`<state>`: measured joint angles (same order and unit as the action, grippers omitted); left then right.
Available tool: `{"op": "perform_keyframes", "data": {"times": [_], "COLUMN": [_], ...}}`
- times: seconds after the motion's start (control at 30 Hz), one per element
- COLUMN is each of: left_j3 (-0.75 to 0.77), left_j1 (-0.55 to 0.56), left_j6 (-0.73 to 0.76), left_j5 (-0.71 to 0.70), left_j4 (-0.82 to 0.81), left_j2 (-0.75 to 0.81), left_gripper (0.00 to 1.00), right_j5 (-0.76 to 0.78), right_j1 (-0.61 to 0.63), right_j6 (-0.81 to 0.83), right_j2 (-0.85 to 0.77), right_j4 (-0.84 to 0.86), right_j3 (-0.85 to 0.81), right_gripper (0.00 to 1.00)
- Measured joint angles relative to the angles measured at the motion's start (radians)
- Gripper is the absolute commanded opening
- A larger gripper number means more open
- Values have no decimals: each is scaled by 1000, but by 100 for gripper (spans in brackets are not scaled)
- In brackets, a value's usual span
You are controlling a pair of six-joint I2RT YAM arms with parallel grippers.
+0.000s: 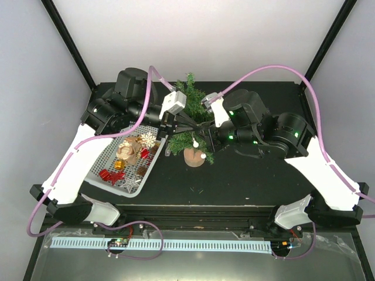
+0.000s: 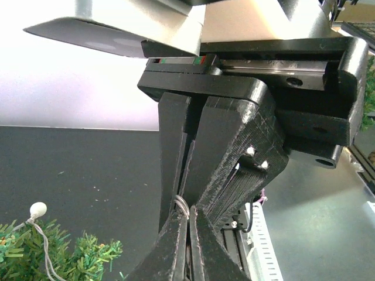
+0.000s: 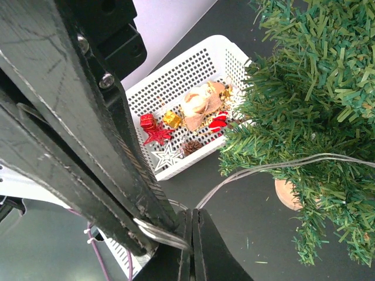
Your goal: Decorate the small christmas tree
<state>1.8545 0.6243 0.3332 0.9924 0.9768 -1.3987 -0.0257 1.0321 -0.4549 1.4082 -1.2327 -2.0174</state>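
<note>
Leftmost on the dark table (image 1: 234, 181) sits a white basket (image 1: 137, 192) of ornaments (image 1: 126, 152). Its far side lies under the left arm close to the table's left edge, and its right rim is just beside the wooden base (image 1: 193, 157) of the small christmas tree (image 1: 190, 99). The tree stands mid-table toward the back, between the two wrists. Bare black surface stretches in front of it and off to the right front.

The left wrist camera adds what the overhead cannot. The left gripper (image 2: 188, 257) is clenched, a thin silvery strand of the light string (image 2: 38, 208) pinched between its fingers, with branch tips low to its left and open table beyond.

From the right wrist, the right gripper (image 3: 191, 252) is likewise clamped on the clear wire, which runs up and across into the branches (image 3: 304, 88). That view also looks into the basket's perforated wall (image 3: 193, 64), showing a red bow, a gold box, a silver star and a pine cone, which read as small specks from above.
</note>
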Motion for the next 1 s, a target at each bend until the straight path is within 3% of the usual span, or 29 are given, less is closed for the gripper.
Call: {"op": "perform_keyframes", "data": {"times": [0.1,0.23,0.3,0.6,0.87,1.0], "left_j3": [0,0,0,0,0,0], "left_j1": [0,0,0,-11,-106,-149], "left_j6": [16,42,55,80,73,72], "left_j5": [-16,-37,-46,-72,-11,32], "left_j4": [12,35,49,97,120,142], "left_j2": [6,24,38,60,79,79], "left_gripper": [1,2,2,2,2,2], "right_j5": [1,11,24,26,27,28], "right_j1": [1,2,1,7,92,107], "right_j6": [-1,-15,-17,-20,21,38], "right_j2": [0,-2,-5,-80,-236,-235], "right_j4": [2,2,-2,37,134,170], "right_j3": [0,0,0,22,298,374], "right_gripper": [13,42,47,48,47,48]}}
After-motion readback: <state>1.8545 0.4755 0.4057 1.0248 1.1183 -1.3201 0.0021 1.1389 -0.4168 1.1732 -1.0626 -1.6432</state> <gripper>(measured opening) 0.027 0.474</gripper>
